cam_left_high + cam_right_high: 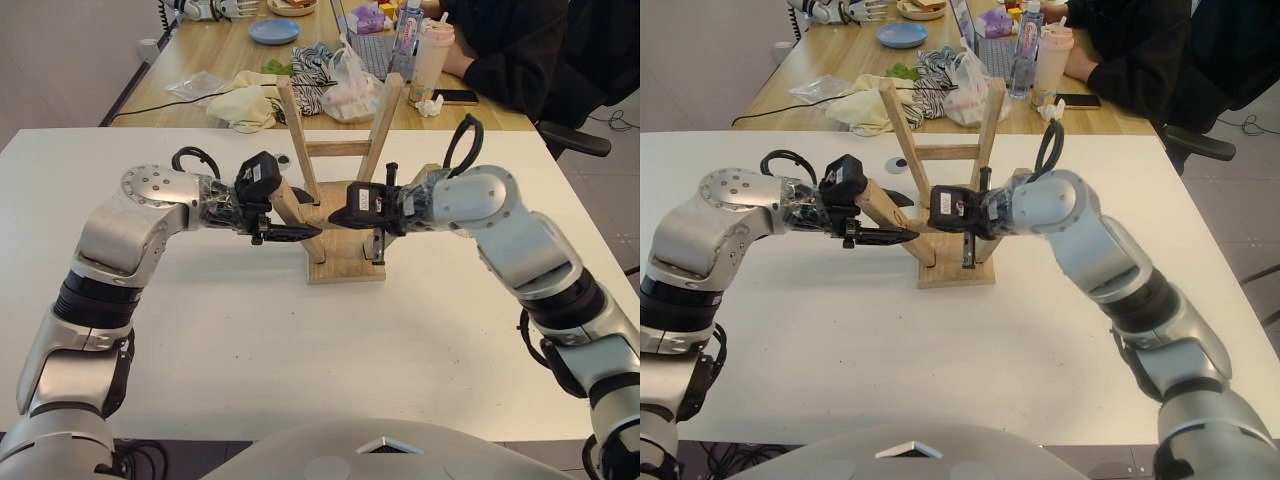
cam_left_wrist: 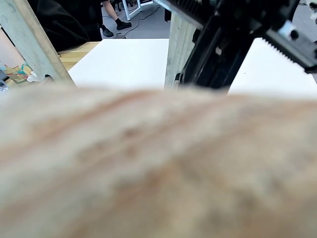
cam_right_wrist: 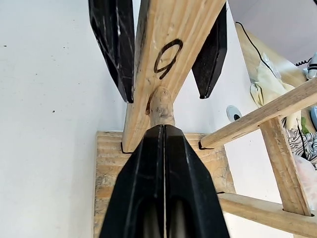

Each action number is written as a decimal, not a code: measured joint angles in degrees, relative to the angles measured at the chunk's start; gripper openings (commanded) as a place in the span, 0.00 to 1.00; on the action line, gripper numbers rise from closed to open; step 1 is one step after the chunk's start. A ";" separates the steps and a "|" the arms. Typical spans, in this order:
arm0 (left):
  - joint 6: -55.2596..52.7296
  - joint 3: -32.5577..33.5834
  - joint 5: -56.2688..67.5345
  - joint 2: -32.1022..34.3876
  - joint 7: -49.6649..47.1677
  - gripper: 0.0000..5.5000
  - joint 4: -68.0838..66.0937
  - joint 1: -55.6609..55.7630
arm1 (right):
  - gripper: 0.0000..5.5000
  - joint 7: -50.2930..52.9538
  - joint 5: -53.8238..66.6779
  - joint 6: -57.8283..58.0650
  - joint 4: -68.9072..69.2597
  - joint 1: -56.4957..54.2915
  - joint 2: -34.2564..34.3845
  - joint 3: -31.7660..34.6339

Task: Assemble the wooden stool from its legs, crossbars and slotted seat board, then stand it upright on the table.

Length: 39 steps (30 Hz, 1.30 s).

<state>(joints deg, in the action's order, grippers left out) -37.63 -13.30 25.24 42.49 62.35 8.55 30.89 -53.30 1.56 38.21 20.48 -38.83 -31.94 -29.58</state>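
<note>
Left eye view has the white table (image 1: pixel 250 330) bearing the pale wooden slotted seat board (image 1: pixel 345 268) lying flat, with the two far legs (image 1: pixel 298 140) and a crossbar (image 1: pixel 338 149) fitted and pointing up. The left gripper (image 1: pixel 910 218) pinches the slanted near leg (image 3: pixel 168 49), which seems seated, and the right gripper (image 3: pixel 162 129), fingers pressed together, is at another crossbar beside that leg. Righting the stool remains.

Raw, rough-grained wooden stool (image 1: pixel 342 268) on a smooth matt white table (image 1: pixel 300 350).

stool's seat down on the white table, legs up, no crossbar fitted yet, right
Not quite: a crossbar already joins the two far legs, as the left eye view shows. The rest holds: the seat board lies on the white table, legs up.
</note>
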 measured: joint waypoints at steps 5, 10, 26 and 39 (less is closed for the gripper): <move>-0.01 0.02 0.07 0.17 -0.47 0.54 0.81 -0.21 | 0.00 0.71 -0.02 2.24 -2.74 4.49 0.18 -4.26; -0.15 -0.68 -0.37 0.40 -0.72 0.54 0.90 0.26 | 0.00 1.14 -0.30 2.35 -3.11 5.03 0.46 -4.93; 1.73 -3.43 -3.66 1.88 1.21 0.54 -1.14 2.78 | 0.00 6.10 4.02 6.69 -0.37 -1.63 2.43 4.31; 0.24 -5.81 -5.65 -0.25 1.66 0.58 -3.72 6.97 | 0.00 6.59 0.01 -1.84 -4.26 2.68 2.51 -3.16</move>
<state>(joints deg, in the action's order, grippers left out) -37.40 -19.12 19.59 42.23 64.01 4.84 37.86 -46.72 1.56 36.37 16.23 -36.15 -29.44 -32.73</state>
